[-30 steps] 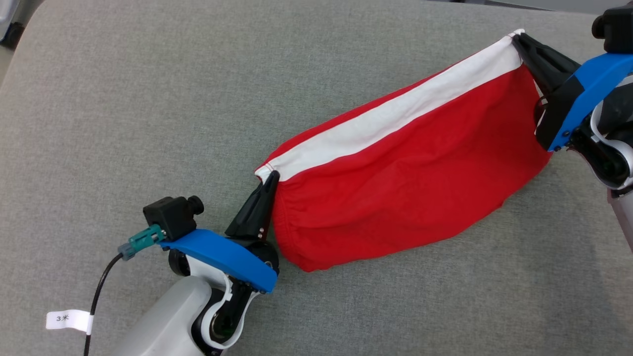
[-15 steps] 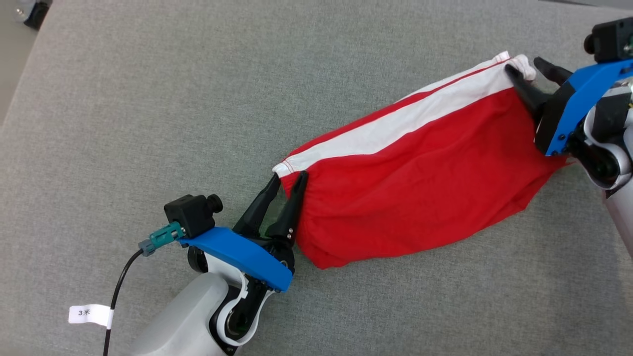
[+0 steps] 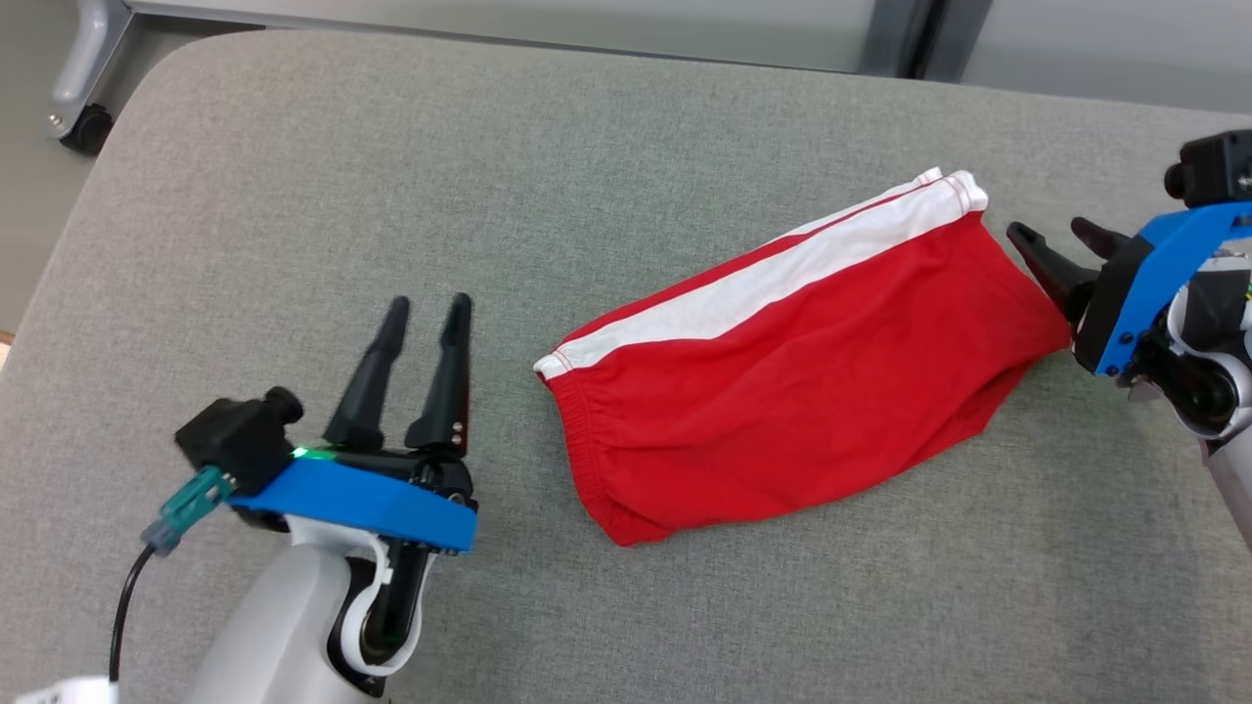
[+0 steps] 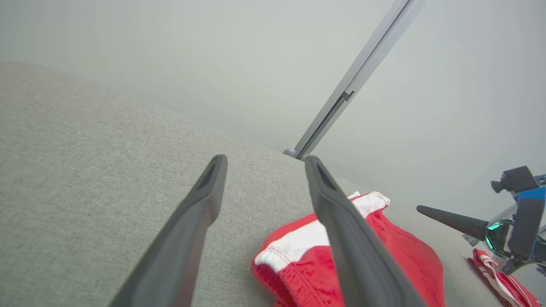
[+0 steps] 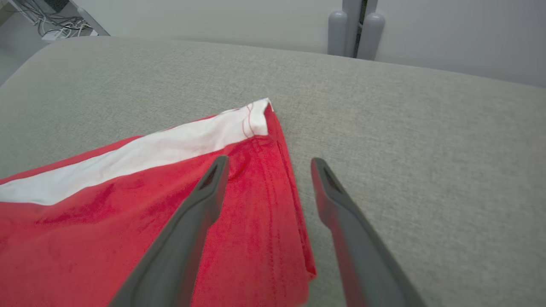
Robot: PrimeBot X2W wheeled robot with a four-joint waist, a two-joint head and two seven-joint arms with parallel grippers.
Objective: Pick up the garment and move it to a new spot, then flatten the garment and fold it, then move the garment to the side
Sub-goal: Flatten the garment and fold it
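Red garment (image 3: 782, 391), white-striped, is lying flat centre-right on grey bench (image 3: 293, 196); left gripper (image 3: 427, 305) and right gripper (image 3: 1045, 227) fingers are gaping wide, holding nothing.

The garment (image 3: 802, 372) lies flat on the counter (image 3: 391, 176). It lies on a slant, with its left end nearer the robot and its right end farther back. The left gripper (image 3: 429, 303) is to the left of the garment, with a gap between them and nothing between its fingers (image 3: 448, 372). The right gripper (image 3: 1045, 227) is just beside the garment's right end — one finger is over the garment's edge, the other over bare counter. Far back and left of the garment, past the counter's corner, a wheel (image 3: 83, 125) stands on the floor (image 3: 24, 225).
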